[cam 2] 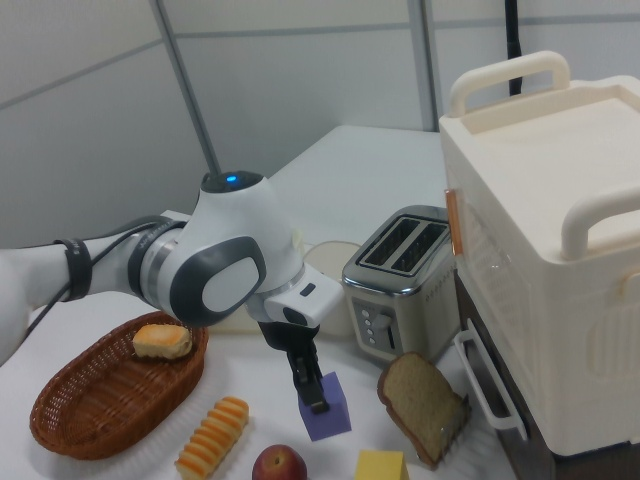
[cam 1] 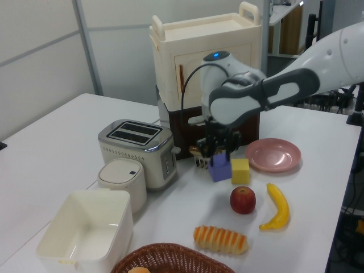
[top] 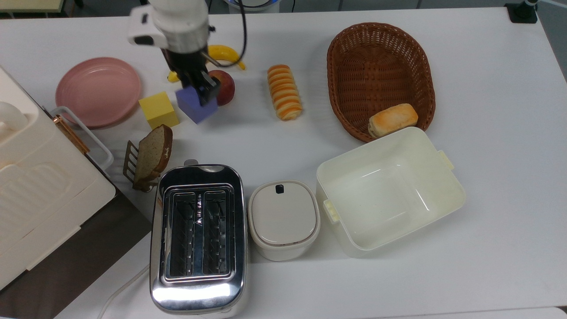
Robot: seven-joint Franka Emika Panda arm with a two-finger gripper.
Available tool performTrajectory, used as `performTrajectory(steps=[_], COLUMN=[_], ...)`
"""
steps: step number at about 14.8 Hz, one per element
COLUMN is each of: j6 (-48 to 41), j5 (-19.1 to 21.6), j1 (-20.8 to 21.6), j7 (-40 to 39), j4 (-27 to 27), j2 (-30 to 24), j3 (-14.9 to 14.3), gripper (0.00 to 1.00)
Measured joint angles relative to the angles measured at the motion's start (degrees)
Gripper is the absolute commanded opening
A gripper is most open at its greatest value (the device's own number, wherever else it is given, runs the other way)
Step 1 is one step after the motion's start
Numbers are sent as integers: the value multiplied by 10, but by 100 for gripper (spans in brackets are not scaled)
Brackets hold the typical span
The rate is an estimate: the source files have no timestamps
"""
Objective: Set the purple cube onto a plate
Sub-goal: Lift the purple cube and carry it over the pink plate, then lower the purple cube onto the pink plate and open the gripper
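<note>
Gripper: your gripper (top: 201, 91) is clamped on the purple cube (top: 196, 105), fingers closed against its sides.
Purple cube: you hold it lifted clear of the white table (top: 487, 88), between the yellow cube (top: 158, 110) and the red apple (top: 224, 86) in the top view.
Plate: your pink plate (top: 98, 91) sits bare at the top view's left, just beyond the yellow cube.
Neighbours: you have a banana (top: 221, 53) behind the apple and a bread slice (top: 153, 153) in a rack near the toaster (top: 198, 235).
</note>
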Motion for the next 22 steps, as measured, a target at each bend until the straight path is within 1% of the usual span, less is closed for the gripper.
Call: performTrajectory(steps=[1, 4, 7, 8, 10, 14, 18, 20, 22], j6=[-11, -23, -23, -21, -3, 49, 81, 81, 81], j5=[0, 0, 0, 0, 0, 0, 0, 0, 0], j1=[-5, -13, -20, -26, -31, -33, -34, -36, -37], j7=[-15, -85, -156, -185, -212, -233, -244, -256, -277], j4=[0, 0, 0, 0, -1, -1, -1, -1, -3], j2=[-11, -39, -36, -32, -24, 10, 47, 49, 50], j3=[-7, -61, -105, -124, -145, -170, -178, -180, -190], gripper=[34, 34, 34, 34, 34, 34, 34, 34, 34])
